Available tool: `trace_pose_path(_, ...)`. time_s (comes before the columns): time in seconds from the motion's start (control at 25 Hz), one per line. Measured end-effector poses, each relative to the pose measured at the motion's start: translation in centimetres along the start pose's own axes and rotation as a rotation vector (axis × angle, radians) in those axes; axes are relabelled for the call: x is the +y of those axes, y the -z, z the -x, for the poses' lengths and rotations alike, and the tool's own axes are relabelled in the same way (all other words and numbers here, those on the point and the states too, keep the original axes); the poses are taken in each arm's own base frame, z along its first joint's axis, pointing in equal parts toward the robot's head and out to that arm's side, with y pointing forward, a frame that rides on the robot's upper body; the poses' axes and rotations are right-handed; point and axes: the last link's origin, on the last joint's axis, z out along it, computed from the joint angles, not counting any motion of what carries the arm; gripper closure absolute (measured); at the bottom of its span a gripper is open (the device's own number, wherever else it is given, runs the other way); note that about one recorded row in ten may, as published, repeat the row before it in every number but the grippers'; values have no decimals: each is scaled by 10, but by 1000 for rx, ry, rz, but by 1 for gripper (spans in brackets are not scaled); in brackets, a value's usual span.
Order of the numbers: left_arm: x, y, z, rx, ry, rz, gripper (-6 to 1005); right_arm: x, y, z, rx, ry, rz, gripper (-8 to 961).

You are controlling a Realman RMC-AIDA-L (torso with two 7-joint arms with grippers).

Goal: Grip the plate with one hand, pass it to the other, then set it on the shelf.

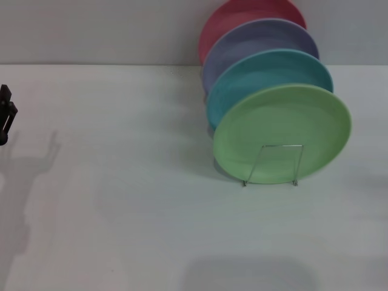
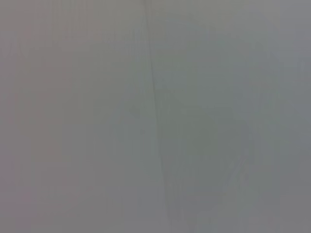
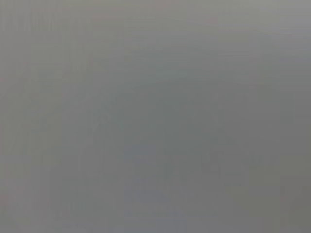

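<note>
On the counter (image 1: 121, 200), one rack (image 1: 273, 165) holds four plates: green plate (image 1: 282, 133) frontmost, then turquoise (image 1: 267, 73), lavender (image 1: 257, 39), red (image 1: 242, 15). Left gripper (image 1: 6, 115) at the edge, fingers' state unclear.

A turquoise plate (image 1: 267, 70), a lavender plate (image 1: 257, 36) and a red plate (image 1: 242, 12) stand upright in a row. They rest on a white tabletop (image 1: 121, 200) before a grey wall (image 1: 91, 30).

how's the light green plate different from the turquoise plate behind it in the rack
Colour: the round light green plate is pale green; the round turquoise plate is blue-green. Position: the green one stands frontmost in the thin silver wire rack, the turquoise one directly behind it. Visibility: the green plate's face shows almost whole, crossed only by a wire loop, while the turquoise plate's lower part is hidden. Both are smooth, upright and similar in size.
</note>
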Motion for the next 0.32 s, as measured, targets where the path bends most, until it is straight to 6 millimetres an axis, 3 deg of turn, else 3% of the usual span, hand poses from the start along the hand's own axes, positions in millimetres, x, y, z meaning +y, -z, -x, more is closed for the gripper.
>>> trace_pose_path(0.12, -3, 2, 2, -11, -6, -7, 197, -1, 0, -3, 14, -2, -17, 252)
trace_pose_path(0.16, -4, 2, 3, -16, -9, -9, 197, -1, 0, -5, 18, 1, -21, 128)
trace_pose_path(0.32, -6, 3, 6, -31, -24, -7, 197, 0, 0, -7, 24, 1, -20, 128)
